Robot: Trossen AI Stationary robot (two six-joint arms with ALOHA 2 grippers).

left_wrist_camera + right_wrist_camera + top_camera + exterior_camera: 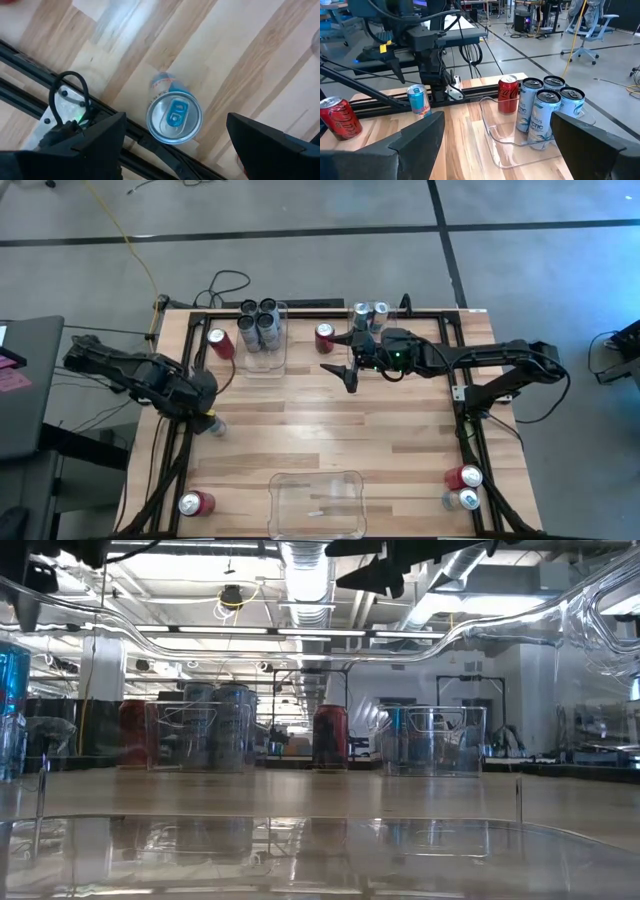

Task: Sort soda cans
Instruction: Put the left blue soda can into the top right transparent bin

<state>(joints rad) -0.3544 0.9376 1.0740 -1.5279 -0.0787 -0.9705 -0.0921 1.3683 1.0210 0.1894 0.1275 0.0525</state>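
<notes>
The left gripper [172,145] is held open above a silver-and-blue soda can [174,116] standing beside the left rail [172,455]; if lowered off-centre, the can could be tipped. The right gripper [347,372] is spread, empty, mid-table

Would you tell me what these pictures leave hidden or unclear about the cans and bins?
- High view: the blue can under the left gripper is mostly covered by it.
- High view: the cans in the far right bin sit partly behind the right arm; their count is unclear.
- Low view: the near bin's wall blurs the lower picture.
</notes>
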